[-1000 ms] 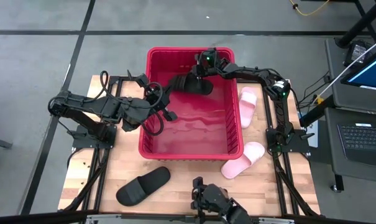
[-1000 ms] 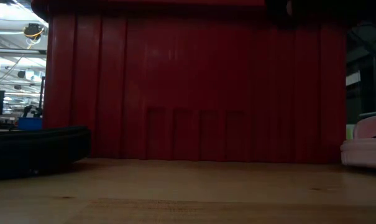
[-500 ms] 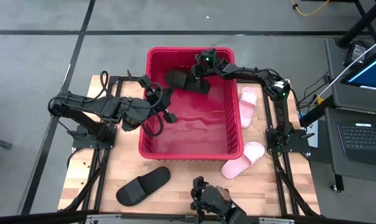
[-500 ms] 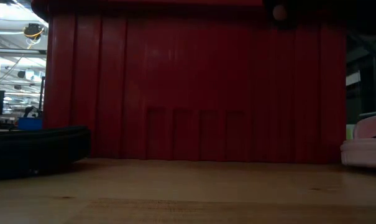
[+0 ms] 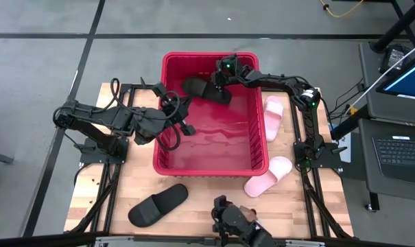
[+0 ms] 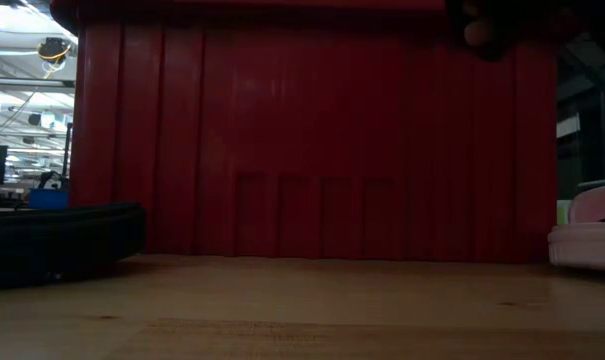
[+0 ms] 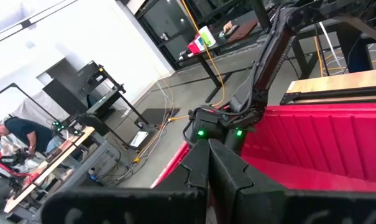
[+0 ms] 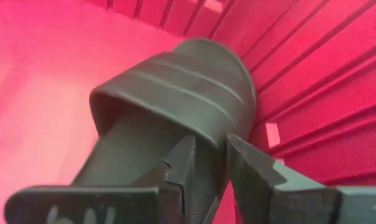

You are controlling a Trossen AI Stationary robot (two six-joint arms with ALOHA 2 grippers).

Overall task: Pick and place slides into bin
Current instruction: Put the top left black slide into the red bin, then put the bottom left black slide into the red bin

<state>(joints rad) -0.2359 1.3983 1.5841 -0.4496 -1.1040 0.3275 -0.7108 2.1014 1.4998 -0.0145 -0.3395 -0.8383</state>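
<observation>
The red bin stands mid-table. My right gripper is inside it near the far wall, partly open around the edge of a black slide, whose wide strap shows in the right wrist view. My left gripper hangs over the bin's left wall, shut and empty. A second black slide lies on its sole on the table near the bin's front left. Two pink slides lie on the table to the bin's right. My right gripper has the black slide's side edge, right behind the strap, between its two fingers. One finger is on the footbed side and the other on the outside. The fingers come from above and the right. Whether the slide touches the bin's floor I cannot tell.
A dark device sits at the table's near edge. In the low view the bin's ribbed wall fills the middle, with the black slide at its left and a pink slide at its right. Bare wood lies in front.
My right gripper has carried the black slide a little toward the bin's far left corner, inside the bin. It has opened partway.
</observation>
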